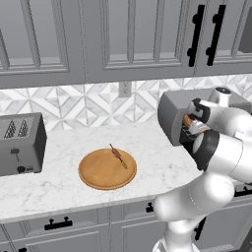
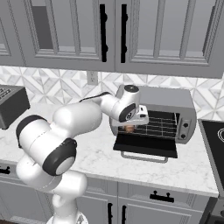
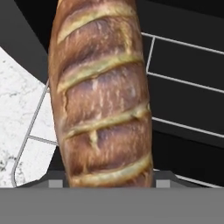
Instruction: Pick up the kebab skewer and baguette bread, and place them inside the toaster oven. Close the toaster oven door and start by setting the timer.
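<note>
The golden-brown baguette bread (image 3: 103,96) runs lengthwise away from the hand, and my gripper (image 3: 109,183) is shut on it. I hold it at the mouth of the toaster oven (image 2: 175,101), over the wire rack (image 3: 183,78). The toaster oven door (image 2: 146,146) lies folded down flat on the counter. From the right base, the loaf (image 2: 129,128) peeks out below the hand (image 2: 131,118). In the left base view the gripper (image 1: 189,124) is at the toaster oven (image 1: 170,115). The kebab skewer (image 1: 117,155) lies on the round wooden board (image 1: 107,170), far left of the gripper.
A grey slot toaster (image 1: 19,142) stands at the counter's left end. A dark stove top (image 2: 214,140) borders the oven on the right. Wall cabinets (image 2: 113,30) hang above. The marble counter (image 1: 59,182) has a front edge near the base.
</note>
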### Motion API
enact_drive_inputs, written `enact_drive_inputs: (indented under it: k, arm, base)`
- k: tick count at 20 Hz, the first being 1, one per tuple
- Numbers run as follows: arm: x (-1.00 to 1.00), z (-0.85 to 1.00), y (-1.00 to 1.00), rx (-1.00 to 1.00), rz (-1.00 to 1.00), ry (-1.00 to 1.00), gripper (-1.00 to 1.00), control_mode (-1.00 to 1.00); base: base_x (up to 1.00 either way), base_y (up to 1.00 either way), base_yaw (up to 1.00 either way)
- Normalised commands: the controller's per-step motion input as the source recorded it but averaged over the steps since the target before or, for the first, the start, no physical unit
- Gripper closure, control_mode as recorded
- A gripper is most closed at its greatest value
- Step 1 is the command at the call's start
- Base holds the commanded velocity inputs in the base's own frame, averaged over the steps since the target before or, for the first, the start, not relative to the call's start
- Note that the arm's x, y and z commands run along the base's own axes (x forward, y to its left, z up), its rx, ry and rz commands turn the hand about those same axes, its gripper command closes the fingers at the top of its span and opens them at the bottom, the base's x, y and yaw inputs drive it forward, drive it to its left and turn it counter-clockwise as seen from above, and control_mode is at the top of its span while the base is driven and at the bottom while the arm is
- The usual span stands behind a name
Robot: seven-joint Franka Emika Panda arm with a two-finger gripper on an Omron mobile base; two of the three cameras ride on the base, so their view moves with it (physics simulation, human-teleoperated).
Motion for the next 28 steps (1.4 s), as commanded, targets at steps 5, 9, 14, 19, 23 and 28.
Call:
enact_drive_inputs:
  k: [5,9,14,19,23,28]
  arm:
    - [-0.05,-0.17,-0.05,-0.01,0.0,-0.03,-1.0,-1.0]
    - [-0.25,-0.06,-0.16,0.0,0.0,-0.04,-1.0,-1.0]
    - [-0.46,-0.06,-0.15,0.0,0.0,-0.01,-1.0,-1.0]
    - [-0.45,0.13,-0.15,0.0,0.0,-0.05,-1.0,-1.0]
    - [-0.93,0.26,-0.04,0.0,0.0,-0.07,-1.0,-1.0]
    - [-0.97,0.27,0.37,0.0,-0.05,-0.07,-1.0,-1.0]
  base:
    - [0.0,0.0,0.0]
    - [0.0,0.0,0.0]
    - [0.0,0.0,0.0]
    - [0.0,0.0,0.0]
    - [0.0,0.0,0.0]
    - [0.0,0.0,0.0]
